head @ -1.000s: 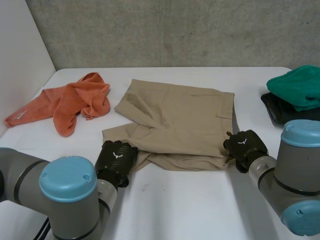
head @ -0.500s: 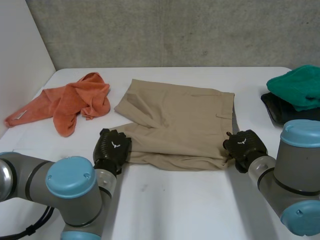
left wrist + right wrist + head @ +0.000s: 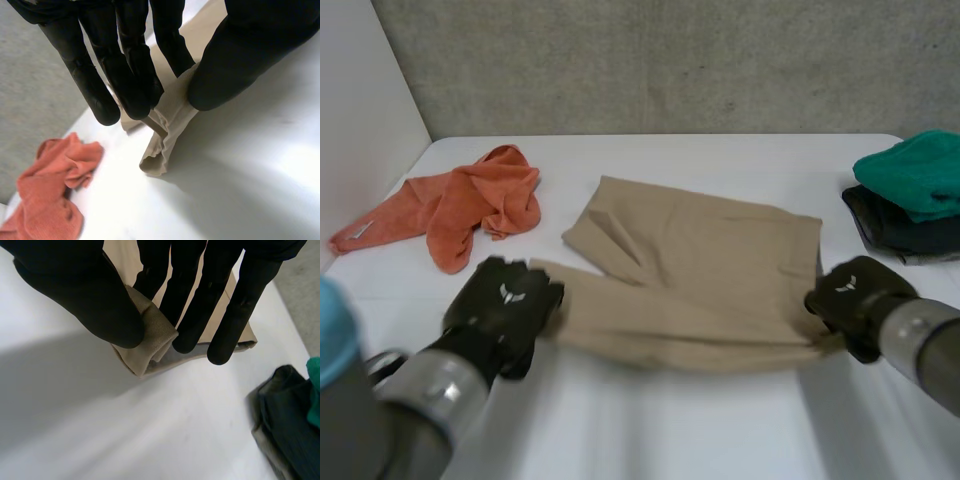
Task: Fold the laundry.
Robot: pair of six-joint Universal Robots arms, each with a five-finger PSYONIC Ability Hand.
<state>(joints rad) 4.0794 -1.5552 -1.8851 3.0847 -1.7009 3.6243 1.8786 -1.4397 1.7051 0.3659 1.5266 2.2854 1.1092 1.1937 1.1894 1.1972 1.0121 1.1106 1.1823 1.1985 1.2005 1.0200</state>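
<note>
- The white table (image 3: 670,440) is the biggest thing. It has lots of bare room at 6 o'clock, near the robot. There is also a bare strip at 12 o'clock, by the grey wall (image 3: 670,60).
- The tan pants (image 3: 700,270) lie in the middle of the table. Their near edge is stretched between the two hands.
- The orange cloth (image 3: 460,205) sits in a heap at 10 o'clock. It is close to the table's edge and a little apart from the pants.
- The green cloth (image 3: 915,175) lies on top of a dark cloth (image 3: 895,230) at 3 o'clock, by the table's edge. This pile is near the pants but not touching them.
- The left hand (image 3: 505,310) is at 8 o'clock of the pants. It pinches the end of a leg between its thumb and fingers.
- The right hand (image 3: 855,300) is at 4 o'clock of the pants. It pinches the corner there between its thumb and fingers.
- Half a second ago the hands were closer together. Now both have moved out to the sides. The pants are pulled longer and have slid a bit toward 3 o'clock, so there is more room by the orange cloth and less by the green pile.
</note>
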